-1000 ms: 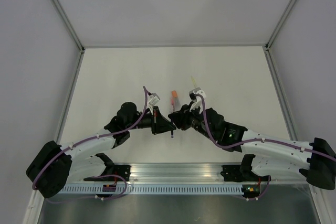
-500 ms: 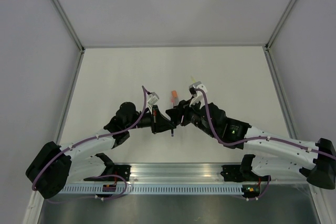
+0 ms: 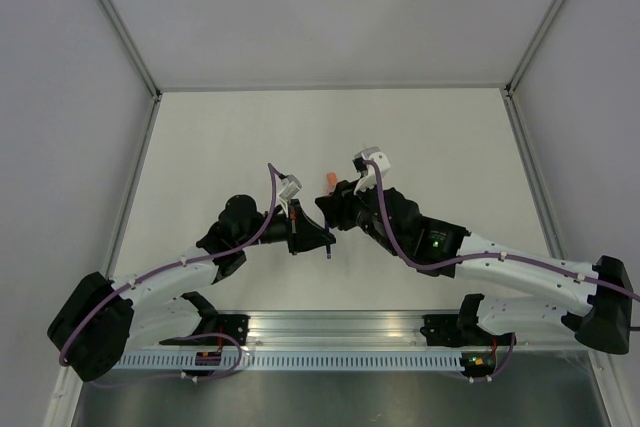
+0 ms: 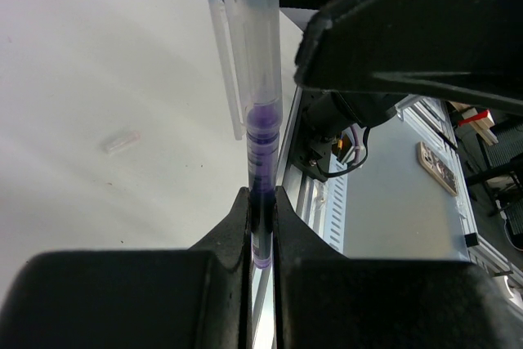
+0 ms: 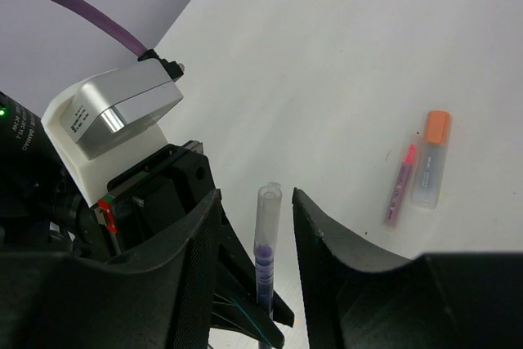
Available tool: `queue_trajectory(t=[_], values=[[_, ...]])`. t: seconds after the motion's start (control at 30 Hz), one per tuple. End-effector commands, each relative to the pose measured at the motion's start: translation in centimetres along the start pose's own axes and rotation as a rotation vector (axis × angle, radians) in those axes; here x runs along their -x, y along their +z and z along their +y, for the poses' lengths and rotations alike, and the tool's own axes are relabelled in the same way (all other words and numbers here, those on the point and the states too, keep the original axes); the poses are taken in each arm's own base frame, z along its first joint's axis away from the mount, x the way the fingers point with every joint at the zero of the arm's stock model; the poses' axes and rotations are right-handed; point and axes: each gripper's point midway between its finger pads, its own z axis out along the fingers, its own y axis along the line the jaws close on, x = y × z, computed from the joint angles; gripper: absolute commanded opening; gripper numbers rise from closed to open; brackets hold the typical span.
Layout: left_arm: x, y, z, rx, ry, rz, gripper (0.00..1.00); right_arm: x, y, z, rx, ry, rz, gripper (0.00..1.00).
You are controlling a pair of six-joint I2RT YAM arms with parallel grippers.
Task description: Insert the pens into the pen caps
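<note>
Left gripper (image 4: 261, 202) jaws pinch a purple pen (image 4: 261, 149)
Right gripper (image 5: 256, 198) jaws spread astride its clear cap (image 5: 268, 218); orange cap (image 5: 436, 124) at 2 o'clock

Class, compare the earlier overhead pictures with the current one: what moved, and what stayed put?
The right gripper moved a little away from the bases; its jaws stand open around the capped pen. From above, its wrist now hides the yellow pen. Nothing was grasped or released. The left gripper stayed put, shut on the pen; the orange cap did not move.
</note>
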Motion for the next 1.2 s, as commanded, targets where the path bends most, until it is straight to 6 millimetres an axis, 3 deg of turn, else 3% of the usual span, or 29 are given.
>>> queue_trajectory(t=[0.0,1.03,1.17], values=[[1.5,0.0,-1.0,-0.043,0.067,-0.048,0.02,2.1,-0.1,0.5,-0.004,-0.002,-0.048,0.45],[1.4,0.0,-1.0,-0.046,0.067,-0.043,0.02,2.5,1.0,0.6,-0.032,-0.015,-0.054,0.34],[1.4,0.0,-1.1,-0.047,0.068,-0.044,0.02,1.3,1.0,0.5,-0.023,-0.015,-0.025,0.30]])
